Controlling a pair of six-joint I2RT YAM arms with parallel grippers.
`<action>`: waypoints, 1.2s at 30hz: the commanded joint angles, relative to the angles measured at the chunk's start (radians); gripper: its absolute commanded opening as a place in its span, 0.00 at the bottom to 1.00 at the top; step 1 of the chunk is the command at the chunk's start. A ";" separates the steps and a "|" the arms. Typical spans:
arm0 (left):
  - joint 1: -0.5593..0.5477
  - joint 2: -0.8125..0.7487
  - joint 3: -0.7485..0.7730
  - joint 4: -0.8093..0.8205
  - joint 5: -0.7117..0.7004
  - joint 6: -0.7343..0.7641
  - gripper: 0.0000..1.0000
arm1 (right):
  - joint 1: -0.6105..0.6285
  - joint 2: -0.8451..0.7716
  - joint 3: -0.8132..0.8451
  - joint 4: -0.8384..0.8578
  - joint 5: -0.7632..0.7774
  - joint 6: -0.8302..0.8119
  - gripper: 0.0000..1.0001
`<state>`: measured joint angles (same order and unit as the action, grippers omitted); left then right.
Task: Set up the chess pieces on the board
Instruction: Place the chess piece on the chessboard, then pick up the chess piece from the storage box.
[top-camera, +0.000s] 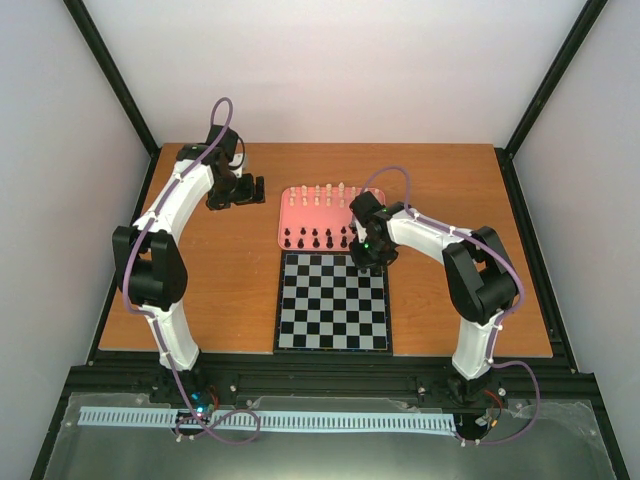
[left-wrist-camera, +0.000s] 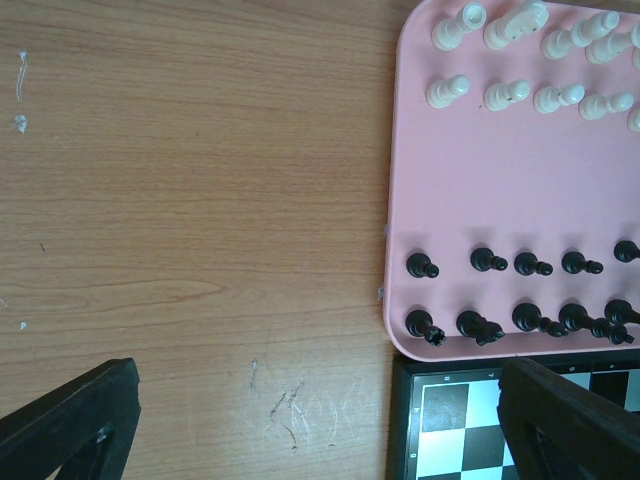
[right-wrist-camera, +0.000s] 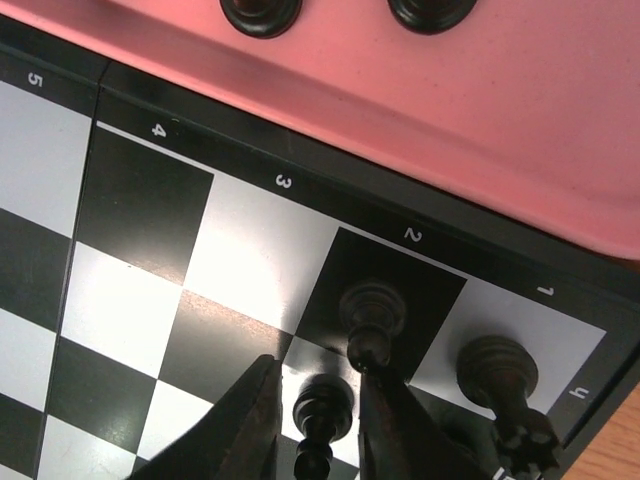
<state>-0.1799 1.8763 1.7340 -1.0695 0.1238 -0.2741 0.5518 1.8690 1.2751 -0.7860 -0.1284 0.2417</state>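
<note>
The board (top-camera: 333, 300) lies in front of the pink tray (top-camera: 300, 215). White pieces (top-camera: 320, 195) stand in the tray's far rows and black pieces (top-camera: 318, 238) in its near rows. My right gripper (top-camera: 368, 262) is low over the board's far right corner. In the right wrist view it (right-wrist-camera: 318, 400) is open, its fingers on either side of a black pawn (right-wrist-camera: 322, 410) standing on a white square, with a gap showing. Two more black pieces (right-wrist-camera: 372, 315) (right-wrist-camera: 500, 375) stand on the edge squares. My left gripper (left-wrist-camera: 320, 440) is open and empty over bare wood left of the tray.
In the left wrist view the tray (left-wrist-camera: 410, 150) holds several white pieces (left-wrist-camera: 448, 92) and black pieces (left-wrist-camera: 421, 266), and the board's corner (left-wrist-camera: 450, 420) shows below it. The wooden table (top-camera: 220, 290) ends at black frame rails on the near, left and right sides.
</note>
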 joint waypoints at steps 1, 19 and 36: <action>-0.002 -0.026 0.009 0.003 0.001 -0.007 1.00 | 0.010 -0.025 0.007 -0.009 -0.012 -0.009 0.26; -0.001 -0.023 0.013 0.002 0.003 -0.008 1.00 | -0.022 0.004 0.310 -0.171 0.036 -0.042 0.48; -0.001 -0.017 0.015 0.002 0.010 -0.007 1.00 | -0.115 0.315 0.602 -0.197 0.020 -0.071 0.43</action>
<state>-0.1799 1.8763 1.7340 -1.0698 0.1246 -0.2741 0.4377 2.1746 1.8397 -0.9585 -0.0872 0.2001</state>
